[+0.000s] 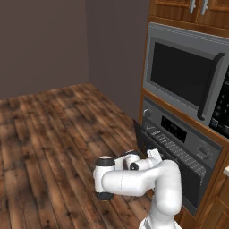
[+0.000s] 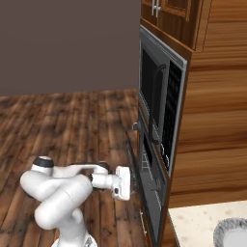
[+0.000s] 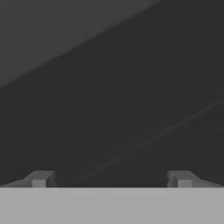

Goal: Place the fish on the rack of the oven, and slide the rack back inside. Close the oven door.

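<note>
Where plank floor point(image 1: 49, 134) meets brown wall point(image 1: 44, 40), oven point(image 1: 179, 147) sits under microwave point(image 1: 188, 76); oven door point(image 1: 139, 136) partly down. Gripper point(image 3: 111, 181) spread wide, empty, close against dark panel.

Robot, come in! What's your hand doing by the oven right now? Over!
Gripper open, empty, pointing at the oven. Oven door open partway. Fish not spotted. Nothing in the way that I can see.
</note>
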Robot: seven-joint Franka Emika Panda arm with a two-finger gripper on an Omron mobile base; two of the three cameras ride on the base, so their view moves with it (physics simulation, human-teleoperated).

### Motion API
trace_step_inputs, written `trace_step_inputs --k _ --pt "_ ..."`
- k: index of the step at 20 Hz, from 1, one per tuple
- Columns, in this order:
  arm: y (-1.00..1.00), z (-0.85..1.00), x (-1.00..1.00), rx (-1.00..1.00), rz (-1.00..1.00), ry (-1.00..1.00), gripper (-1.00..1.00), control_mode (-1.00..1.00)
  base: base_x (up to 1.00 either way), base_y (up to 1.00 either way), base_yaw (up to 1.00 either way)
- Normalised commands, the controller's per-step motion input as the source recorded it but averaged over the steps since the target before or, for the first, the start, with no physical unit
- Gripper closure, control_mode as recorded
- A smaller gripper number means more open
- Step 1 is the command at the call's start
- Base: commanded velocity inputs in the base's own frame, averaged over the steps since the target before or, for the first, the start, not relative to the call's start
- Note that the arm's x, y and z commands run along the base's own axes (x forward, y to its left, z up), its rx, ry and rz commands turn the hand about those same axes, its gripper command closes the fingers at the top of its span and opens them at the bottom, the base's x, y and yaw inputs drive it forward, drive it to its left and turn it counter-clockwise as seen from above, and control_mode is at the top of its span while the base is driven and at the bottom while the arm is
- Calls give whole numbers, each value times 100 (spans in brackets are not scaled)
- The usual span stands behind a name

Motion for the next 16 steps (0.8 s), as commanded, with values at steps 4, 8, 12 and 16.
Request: trace_step_inputs --k 4,8,12,16 --pt "-100 0 32 0 -5 0 -100 -100 0 0 0" --pt "-100 0 39 0 -3 0 -100 -100 0 0 0" --pt "-100 -3 51 0 -1 0 -100 -100 0 0 0" --pt "-100 -19 20 0 0 0 -100 -100 0 0 0"
